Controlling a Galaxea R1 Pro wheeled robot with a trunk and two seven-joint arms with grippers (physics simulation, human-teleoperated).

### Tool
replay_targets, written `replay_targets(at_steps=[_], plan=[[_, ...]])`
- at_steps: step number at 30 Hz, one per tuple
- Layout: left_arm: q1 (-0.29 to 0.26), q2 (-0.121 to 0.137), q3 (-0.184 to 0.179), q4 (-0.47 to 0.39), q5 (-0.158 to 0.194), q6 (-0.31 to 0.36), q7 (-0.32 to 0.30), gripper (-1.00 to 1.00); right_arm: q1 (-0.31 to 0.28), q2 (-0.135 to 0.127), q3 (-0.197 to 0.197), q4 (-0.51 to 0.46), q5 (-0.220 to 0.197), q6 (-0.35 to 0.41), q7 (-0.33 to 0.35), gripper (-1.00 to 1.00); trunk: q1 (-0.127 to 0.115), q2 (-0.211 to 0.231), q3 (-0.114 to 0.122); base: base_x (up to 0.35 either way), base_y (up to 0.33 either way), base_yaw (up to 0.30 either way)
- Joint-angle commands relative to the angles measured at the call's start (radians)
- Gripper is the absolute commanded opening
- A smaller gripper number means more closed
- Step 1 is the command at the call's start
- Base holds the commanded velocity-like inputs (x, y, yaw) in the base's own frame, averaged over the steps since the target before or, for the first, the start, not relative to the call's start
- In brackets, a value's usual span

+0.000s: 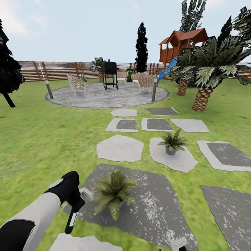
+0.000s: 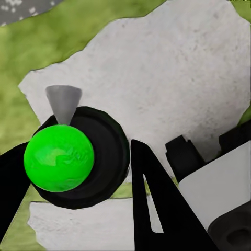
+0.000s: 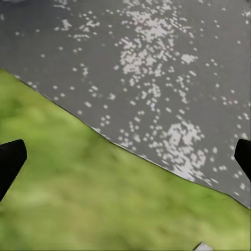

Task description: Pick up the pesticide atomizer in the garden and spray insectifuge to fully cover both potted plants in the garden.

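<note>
Two potted plants ahead; atomizer between left hand fingers.

Green lawn everywhere, under a pale, hazy sky. Straight ahead sits the round paved patio, and that's our landmark. On it, a black grill stands at the centre, with wicker chairs to either side. Two slim posts mark the patio's near edge. Behind the patio runs a brown slatted fence, with a tall dark cypress rising beyond it. Right of the patio, palm trees and a red-roofed wooden playhouse with a blue slide. From the patio toward us, pale and dark grey stepping stones lead across the grass.
</note>
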Motion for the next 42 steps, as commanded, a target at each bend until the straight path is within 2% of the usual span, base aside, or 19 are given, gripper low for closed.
replay_targets(at_steps=[1, 8, 14, 15, 18, 21, 27, 35, 42], plan=[[0.000, 0.001, -0.003, -0.002, -0.007, 0.005, -0.010, -1.00, -0.001, 0.000, -0.008, 0.001, 0.006, -0.004, 0.002, 1.00, 0.000, 0.000, -0.001, 0.207, 0.270, -0.118], [0.006, 0.000, -0.002, -0.001, -0.006, 0.004, -0.008, -1.00, -0.001, 0.000, -0.008, 0.001, 0.006, -0.004, 0.002, 1.00, 0.000, 0.000, -0.001, 0.222, 0.255, -0.255], [0.043, 0.001, -0.005, 0.000, -0.009, -0.006, -0.005, -1.00, -0.001, 0.000, -0.008, 0.001, 0.006, -0.004, 0.002, 1.00, 0.000, 0.000, -0.001, 0.054, 0.064, -0.196], [0.058, 0.000, -0.016, -0.001, -0.015, -0.007, -0.004, -1.00, -0.001, 0.000, -0.008, 0.001, 0.006, -0.004, 0.003, 1.00, 0.000, 0.000, -0.001, 0.003, 0.003, -0.020], [0.080, -0.005, -0.079, -0.001, -0.021, -0.006, -0.008, -1.00, -0.001, 0.000, -0.008, 0.001, 0.006, -0.004, 0.002, 1.00, 0.000, 0.000, -0.001, 0.001, 0.001, -0.007], [0.084, -0.006, -0.102, 0.000, -0.019, -0.005, -0.011, -1.00, -0.001, 0.000, -0.008, 0.001, 0.006, -0.004, 0.002, 1.00, 0.000, 0.000, -0.001, 0.000, 0.000, -0.001], [0.108, -0.005, -0.105, 0.000, -0.014, -0.002, -0.010, -1.00, -0.001, 0.000, -0.008, 0.001, 0.006, -0.004, 0.003, 1.00, 0.000, 0.000, -0.001, 0.000, 0.000, 0.000], [0.112, -0.007, -0.101, 0.000, -0.011, 0.002, -0.007, -1.00, -0.001, 0.000, -0.008, 0.001, 0.006, -0.004, 0.003, 1.00, 0.000, 0.000, -0.001, -0.156, 0.063, -0.004], [0.128, -0.012, -0.100, 0.001, -0.009, 0.000, -0.004, -1.00, -0.001, 0.000, -0.008, 0.001, 0.006, -0.004, 0.003, 1.00, 0.000, 0.000, -0.001, -0.005, 0.080, -0.232]])
